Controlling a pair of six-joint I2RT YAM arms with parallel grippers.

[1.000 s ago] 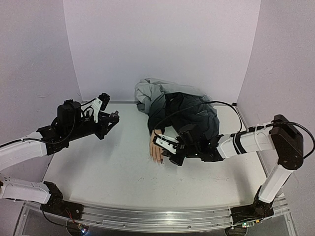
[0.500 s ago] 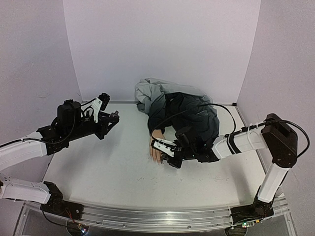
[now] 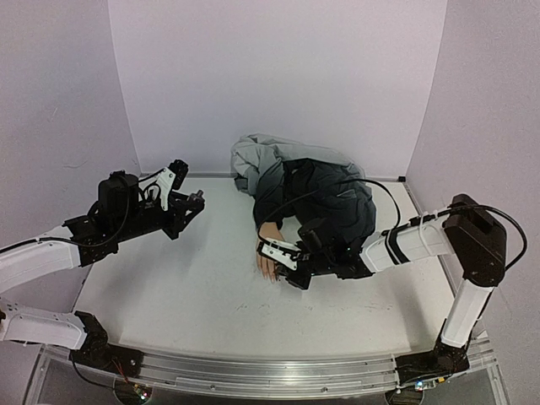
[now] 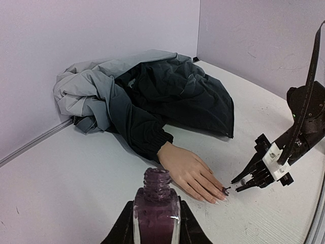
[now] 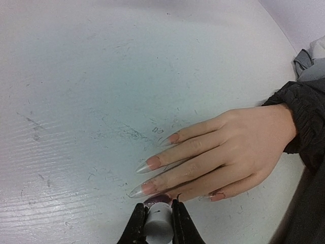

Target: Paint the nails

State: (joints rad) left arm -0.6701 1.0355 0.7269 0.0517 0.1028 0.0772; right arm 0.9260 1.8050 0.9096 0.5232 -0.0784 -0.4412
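A pale mannequin hand [image 3: 267, 256] lies flat on the table, its wrist in a dark sleeve. In the right wrist view its long nails [image 5: 152, 163] are skin-toned, and one nail [image 5: 159, 199] right at my jaws is dark purple. My right gripper [image 5: 158, 217] is shut on the white brush cap [image 5: 158, 227] and holds the brush [image 4: 226, 190] on that fingertip. It also shows in the top view [image 3: 283, 260]. My left gripper [image 4: 156, 226] is shut on the open purple polish bottle [image 4: 156, 203] and holds it upright above the table's left side [image 3: 192, 205].
A grey and black jacket [image 3: 308, 187] is heaped at the back and covers the mannequin's arm. White walls close in the table on the back, left and right. The right arm's cable [image 4: 311, 71] arcs over the jacket.
My right gripper has moved a little left, closer over the hand's fingertips. The left arm and bottle have not moved.
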